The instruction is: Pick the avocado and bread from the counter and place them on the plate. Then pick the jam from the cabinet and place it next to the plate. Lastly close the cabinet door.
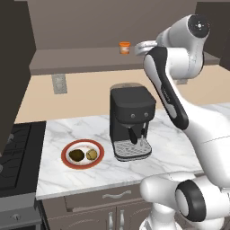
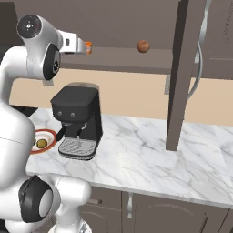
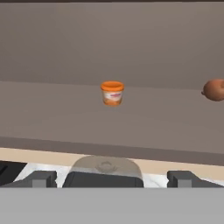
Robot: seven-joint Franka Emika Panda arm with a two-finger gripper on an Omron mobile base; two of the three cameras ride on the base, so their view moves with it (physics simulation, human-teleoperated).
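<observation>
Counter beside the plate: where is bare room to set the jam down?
Bare marble lies between the plate and the counter's front edge, and left of it toward the stove. The right side is crowded by the coffee machine. Beyond the machine, wide marble runs to the open cabinet door.

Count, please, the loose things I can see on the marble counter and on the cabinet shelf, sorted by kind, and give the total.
Food lumps on the plate: 2, the dark brown-green oval avocado and the tan-yellow rounded bread
Red-rimmed round plates: 1
Small orange jam jars: 1
Reddish-brown balls: 1
Black coffee machines: 1
Total: 6
</observation>
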